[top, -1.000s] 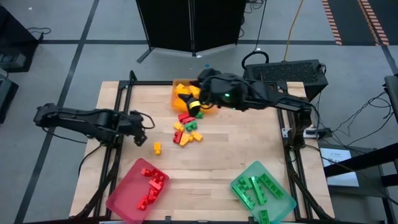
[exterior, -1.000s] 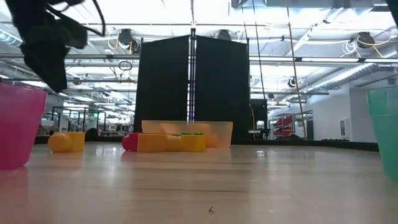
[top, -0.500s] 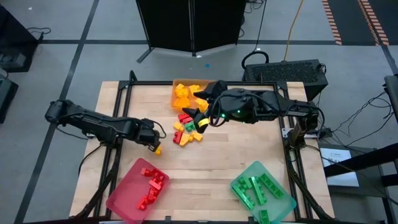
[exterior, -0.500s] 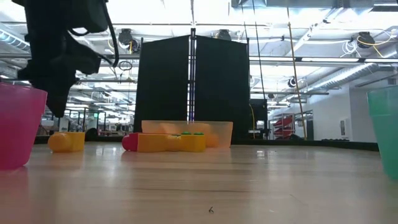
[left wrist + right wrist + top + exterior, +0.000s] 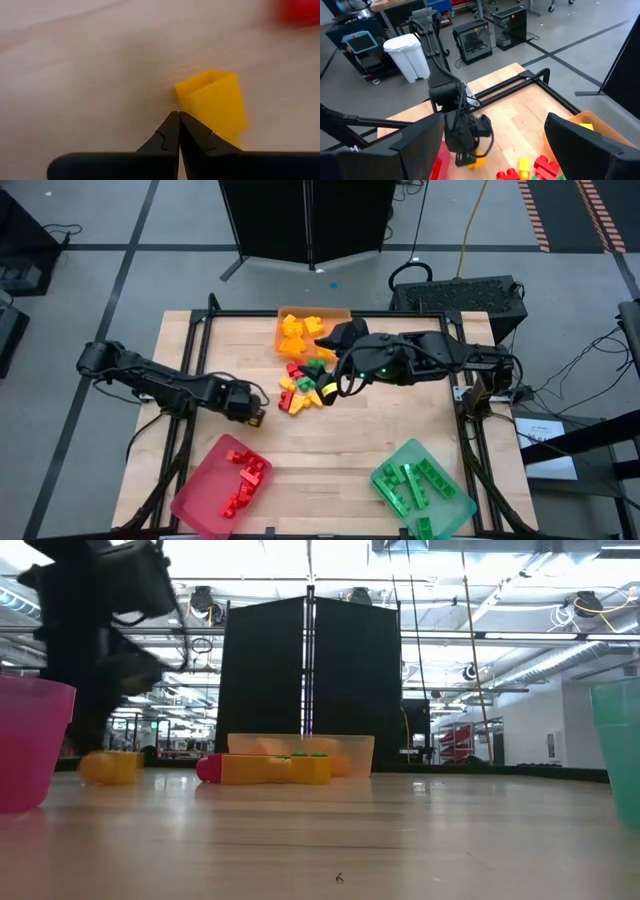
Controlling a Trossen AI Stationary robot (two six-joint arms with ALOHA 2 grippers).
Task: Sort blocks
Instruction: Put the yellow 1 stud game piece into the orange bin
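Left gripper: your left gripper (image 5: 178, 131) has its two dark fingers pressed together, tips touching, with nothing between them; the tips sit right against the near edge of the small yellow studded plastic brick (image 5: 214, 104).
Lone brick: that stray yellow brick lies on the wooden table (image 5: 350, 440) apart from the central pile of mixed bricks (image 5: 302, 388), on the pile's left-arm side; from above you see the left gripper (image 5: 251, 413) right over it.
Right gripper: your right gripper (image 5: 490, 150) has its wide fingers spread apart and empty; from overhead it hangs over the pile's right-arm edge (image 5: 330, 385), beside the translucent orange rectangular tray (image 5: 289, 315).
Pile: the red, yellow and green bricks of the pile lie just in front of the orange tray, which already holds several yellow and orange pieces.
Other trays: the translucent pink-red tray (image 5: 205, 505) carries red bricks and the translucent teal-green tray (image 5: 445, 505) carries green ones; both stand well apart from the pile, at the table's near edge.
Step in hand: you appear to be lining up on the stray yellow brick, with no grasp made yet.
Next move: you would likely keep the left fingers shut and push the brick over to the pile.
Progress: sorting looks well under way, with the pile and the stray left.
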